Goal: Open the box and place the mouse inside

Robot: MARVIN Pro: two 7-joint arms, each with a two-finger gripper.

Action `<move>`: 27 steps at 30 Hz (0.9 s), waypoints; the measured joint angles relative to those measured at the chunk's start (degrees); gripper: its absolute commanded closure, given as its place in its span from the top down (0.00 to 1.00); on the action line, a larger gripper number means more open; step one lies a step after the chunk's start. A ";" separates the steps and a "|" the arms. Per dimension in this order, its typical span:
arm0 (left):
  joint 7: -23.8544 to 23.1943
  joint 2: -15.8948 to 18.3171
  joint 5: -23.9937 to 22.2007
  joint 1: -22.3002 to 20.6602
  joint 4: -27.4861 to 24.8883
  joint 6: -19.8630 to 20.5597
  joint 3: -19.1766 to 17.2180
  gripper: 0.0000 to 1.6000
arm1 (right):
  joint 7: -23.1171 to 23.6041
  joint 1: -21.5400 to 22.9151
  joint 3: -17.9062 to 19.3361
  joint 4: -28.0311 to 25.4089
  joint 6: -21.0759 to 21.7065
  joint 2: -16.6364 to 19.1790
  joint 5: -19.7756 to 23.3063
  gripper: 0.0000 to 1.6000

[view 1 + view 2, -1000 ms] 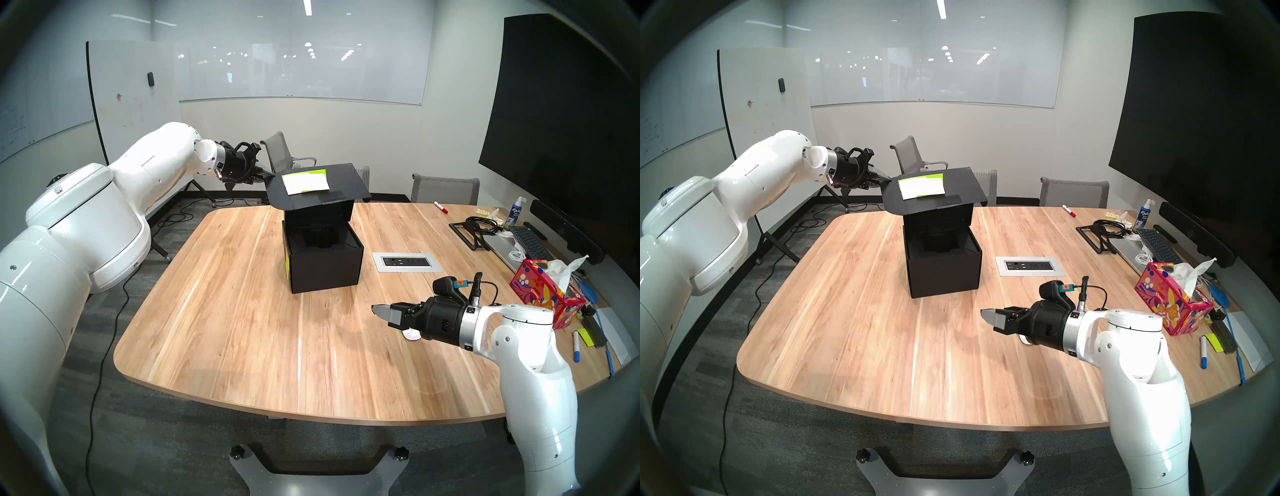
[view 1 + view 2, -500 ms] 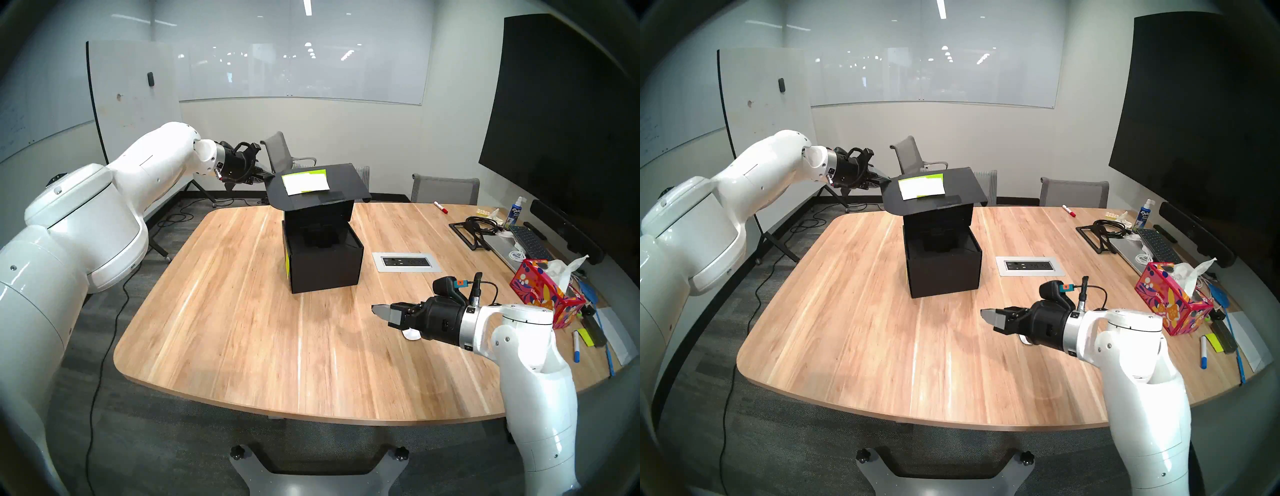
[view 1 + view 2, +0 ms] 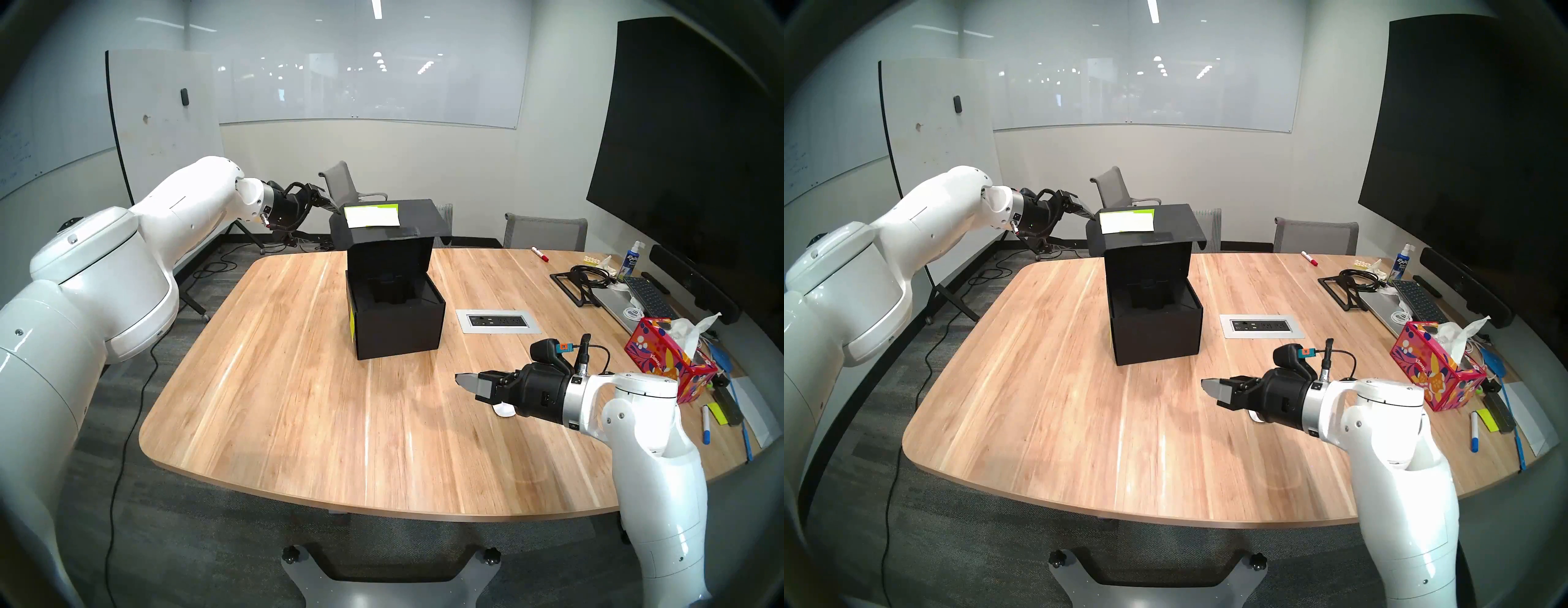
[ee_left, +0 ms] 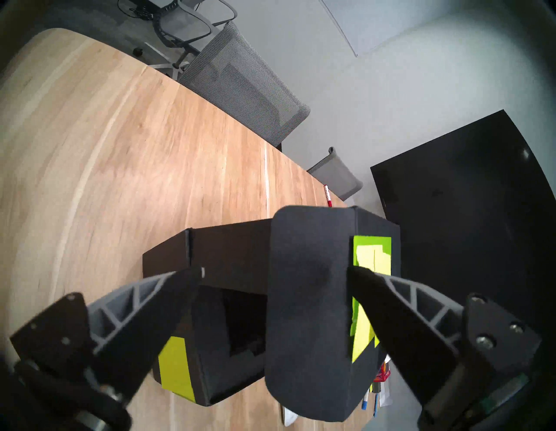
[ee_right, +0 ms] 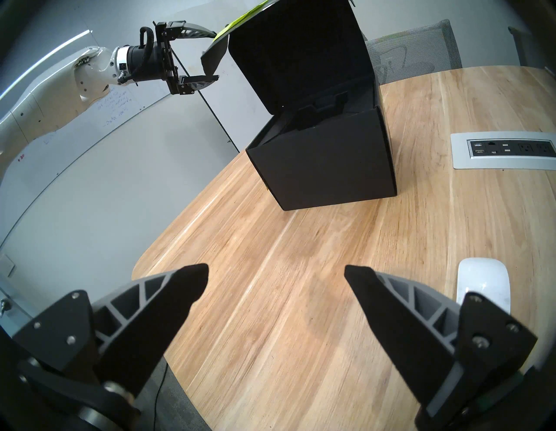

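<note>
The black box (image 3: 399, 329) stands on the far middle of the wooden table (image 3: 318, 403). Its lid (image 3: 390, 225) is raised, showing the black insert (image 5: 316, 116). A white label and yellow-green notes lie on the lid. The lid's flap (image 4: 307, 301) hangs between the spread fingers of my left gripper (image 5: 216, 57), which is open and grips nothing. The white mouse (image 5: 481, 283) lies on the table below my right gripper (image 5: 276, 277). From the head only a sliver of the mouse (image 3: 505, 410) shows under that gripper (image 3: 466, 380), which is open and empty.
A power outlet panel (image 3: 498, 321) is set into the table right of the box. A red floral tissue box (image 3: 666, 361), keyboard (image 3: 647, 293), cables and markers crowd the right edge. Grey chairs (image 3: 545, 231) stand behind the table and a whiteboard (image 3: 161, 127) at far left.
My left gripper has opened and let go of the lid's flap. The flap has dropped and the lid now stands more upright. The right arm has not moved.
</note>
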 measured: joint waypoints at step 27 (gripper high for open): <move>-7.59 8.20 -1.25 0.25 -10.14 0.00 4.66 1.00 | 0.05 0.00 0.00 0.04 0.00 -0.01 -0.01 1.00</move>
